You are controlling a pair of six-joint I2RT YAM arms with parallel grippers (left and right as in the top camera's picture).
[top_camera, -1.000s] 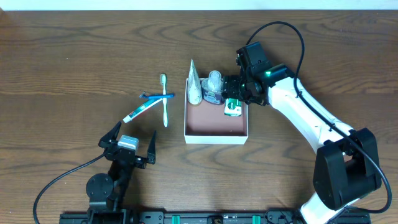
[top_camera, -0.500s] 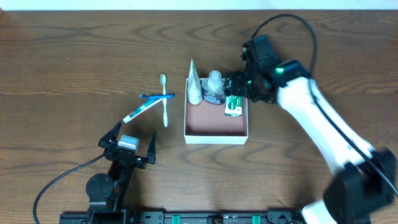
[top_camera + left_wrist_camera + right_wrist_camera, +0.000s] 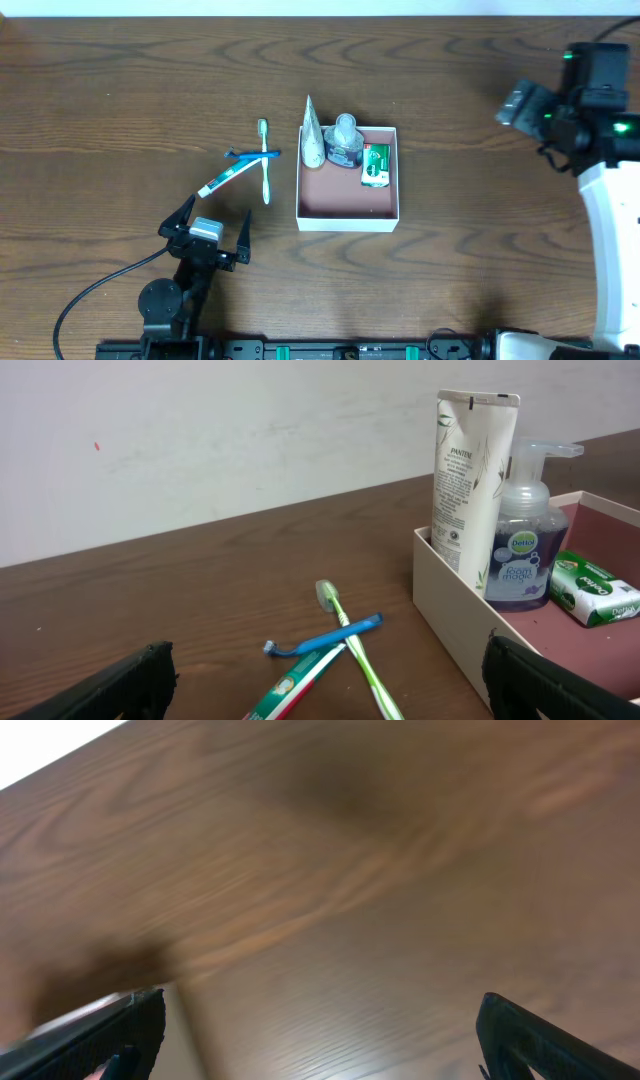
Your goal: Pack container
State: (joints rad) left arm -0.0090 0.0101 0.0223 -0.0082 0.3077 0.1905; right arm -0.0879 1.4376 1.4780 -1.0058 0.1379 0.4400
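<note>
Container (image 3: 335, 196): square, thin white walls, reddish-brown floor, on grained wood table (image 3: 120, 80).

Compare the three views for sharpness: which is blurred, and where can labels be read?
Right wrist view: the table is smeared by motion blur, nothing crisp. Left wrist view: sharp, labels on the tube and pump bottle readable. Overhead view: container and green toothbrush sharp, evenly lit.
</note>
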